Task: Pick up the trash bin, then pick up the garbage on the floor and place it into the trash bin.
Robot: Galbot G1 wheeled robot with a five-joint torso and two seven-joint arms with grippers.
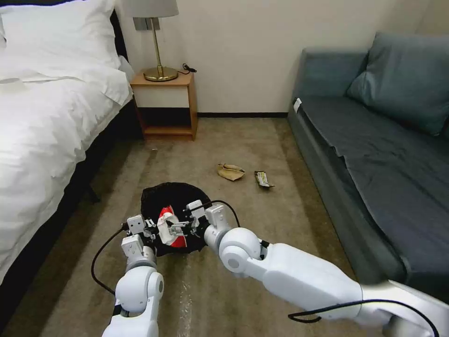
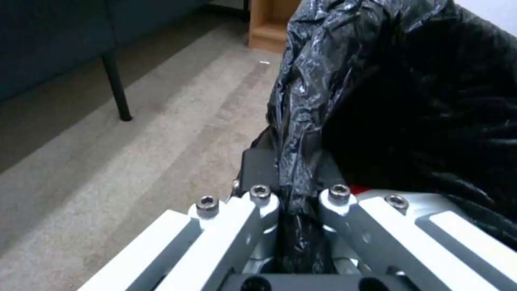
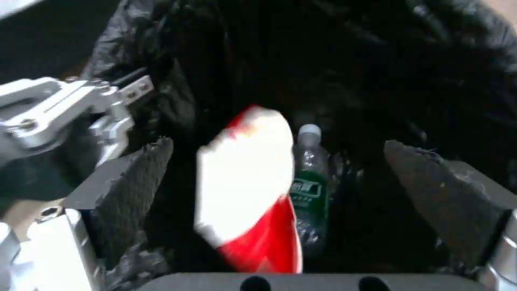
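The left gripper (image 1: 148, 224) is clamping its jaws on the near-left rim of the trash bin (image 1: 175, 196), pinching the crinkled black bag (image 2: 323, 101) between them while the bin rests on the carpet (image 1: 262, 140). The right gripper (image 1: 180, 229) is hovering over the bin's near opening with its jaws spread wide and gripping nothing. Between those parted jaws a red and white snack packet (image 3: 248, 190) is sitting loose inside the bin mouth, just beside a small clear bottle (image 3: 309, 178) with a green label lying in the bag. Farther out on the carpet, a crumpled tan paper (image 1: 230, 172) and a dark-and-yellow wrapper (image 1: 263, 179) are lying near each other, between the bed (image 1: 47, 131) on the left and the sofa (image 1: 374, 140) on the right.
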